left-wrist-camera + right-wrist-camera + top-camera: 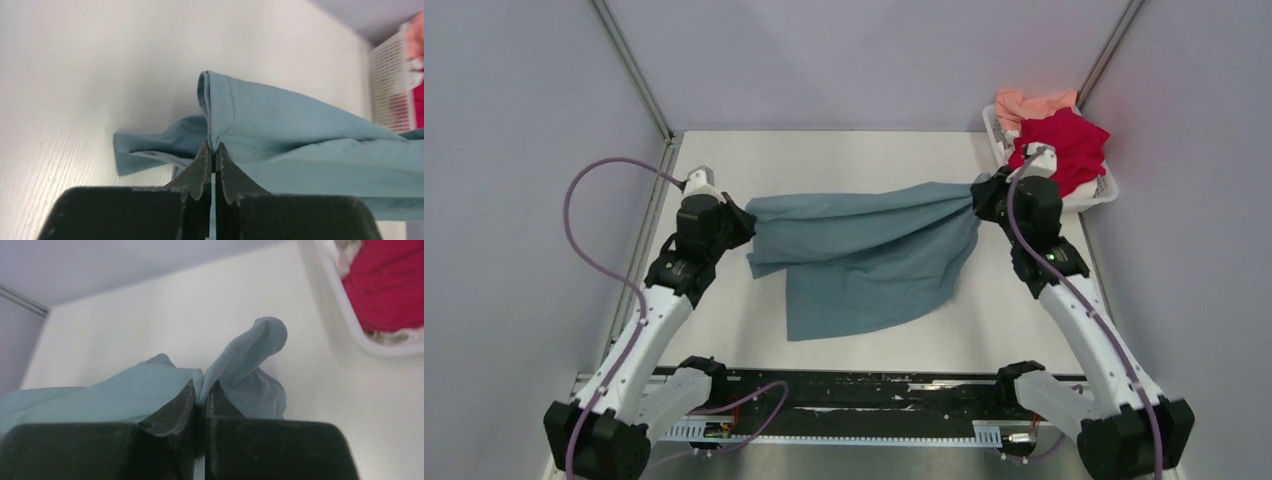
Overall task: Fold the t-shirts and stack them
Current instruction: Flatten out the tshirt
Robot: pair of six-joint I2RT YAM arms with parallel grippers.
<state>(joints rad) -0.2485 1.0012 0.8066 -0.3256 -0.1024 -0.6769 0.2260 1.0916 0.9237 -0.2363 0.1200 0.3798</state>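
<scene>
The teal-blue t-shirt [864, 250] hangs stretched between my two grippers above the table, its lower part drooping onto the surface. My left gripper [742, 222] is shut on its left edge; in the left wrist view [212, 150] a stitched hem [220, 115] rises from the closed jaws. My right gripper [980, 196] is shut on the right end; in the right wrist view [201, 390] a fold of teal cloth [250, 350] sticks out of the jaws. The crimson red t-shirt [1064, 145] and the salmon-pink t-shirt [1029, 102] lie bunched in the basket.
The white slotted basket [1096, 195] stands at the back right corner, just behind my right gripper; it also shows in the right wrist view [350, 322] and the left wrist view [390, 75]. Grey walls close in the white table [724, 330] on three sides.
</scene>
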